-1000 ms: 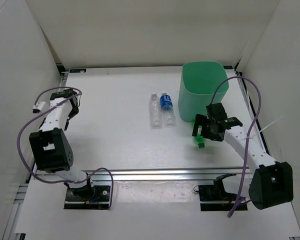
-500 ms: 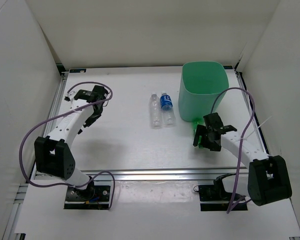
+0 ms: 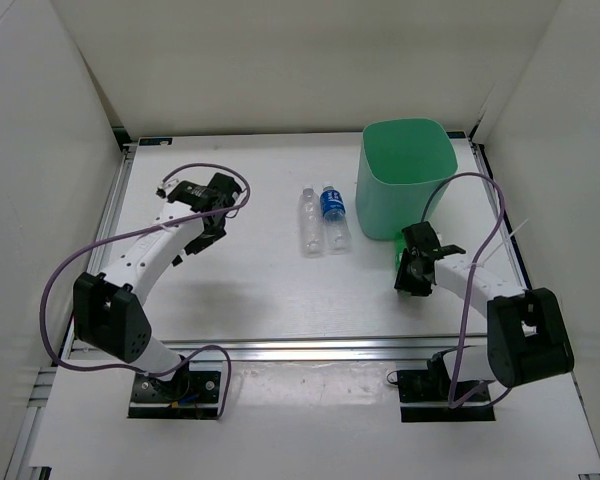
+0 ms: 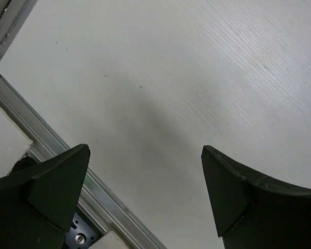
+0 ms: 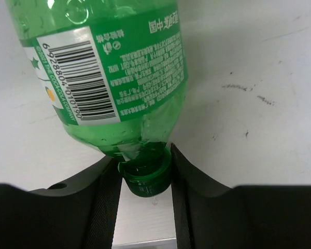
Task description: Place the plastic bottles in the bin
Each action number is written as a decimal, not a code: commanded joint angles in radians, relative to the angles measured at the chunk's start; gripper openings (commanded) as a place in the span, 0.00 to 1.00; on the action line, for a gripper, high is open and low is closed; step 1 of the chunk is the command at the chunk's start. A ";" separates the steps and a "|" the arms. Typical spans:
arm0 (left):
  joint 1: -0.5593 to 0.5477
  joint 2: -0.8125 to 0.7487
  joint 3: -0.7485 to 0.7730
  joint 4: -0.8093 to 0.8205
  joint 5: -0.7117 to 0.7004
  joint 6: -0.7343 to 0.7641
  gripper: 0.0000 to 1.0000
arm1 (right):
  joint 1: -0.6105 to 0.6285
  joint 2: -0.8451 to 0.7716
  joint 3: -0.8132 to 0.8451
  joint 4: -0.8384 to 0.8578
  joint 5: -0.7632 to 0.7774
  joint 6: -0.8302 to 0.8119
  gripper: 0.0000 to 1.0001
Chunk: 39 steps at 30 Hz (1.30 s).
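Top external view shows the right arm now low, close to the near wall of the bin [image 3: 378,205]. One second ago it stood higher, with the green bottle [image 3: 396,243] lying on the bench [image 3: 250,280]. Now the bottle's body points toward the bin and is just beside its wall, still low and not over the mouth. In the right wrist view the right fingers [image 5: 106,199] are closed on the green cap and the labelled body [image 5: 114,62] stretches away from them. I cannot tell if the bottle touches the bench.

The left arm has swung from the left edge toward the middle. Its left fingers [image 4: 49,194] are spread wide with only bare bench between them. The plain clear bottle [image 3: 308,222] and the blue-label bottle [image 3: 331,214] lie side by side, still apart from this arm. I see no fourth bottle.

I judge that the green bottle is secured but must be raised above the rim before release, while the left arm is beginning its approach to the pair
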 commanded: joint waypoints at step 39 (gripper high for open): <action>0.022 0.078 0.262 0.501 0.696 0.573 1.00 | -0.068 0.233 1.409 -0.505 -0.233 -0.006 0.22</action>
